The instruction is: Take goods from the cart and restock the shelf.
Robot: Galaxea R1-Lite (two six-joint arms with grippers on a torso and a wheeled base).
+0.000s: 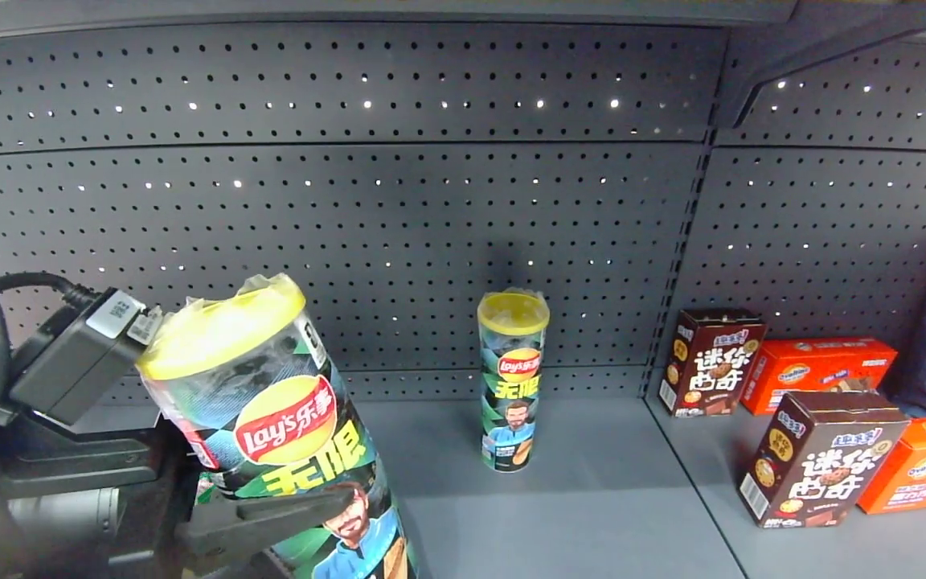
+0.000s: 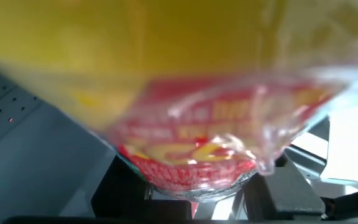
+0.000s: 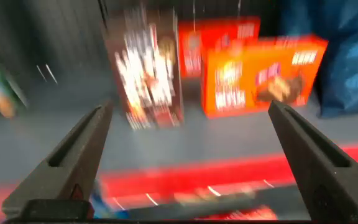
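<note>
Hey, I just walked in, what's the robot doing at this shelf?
The left pincer is clamped on a yellow-lidded chip can, held tilted at the left side of the shelf. A second can stands upright farther along, near the pegboard back. Brown boxes and orange boxes sit to its right. The right pincer is open and holds nothing, facing those boxes.

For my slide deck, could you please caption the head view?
Left gripper holds a tilted chip can near a second can standing on the shelf.
</note>
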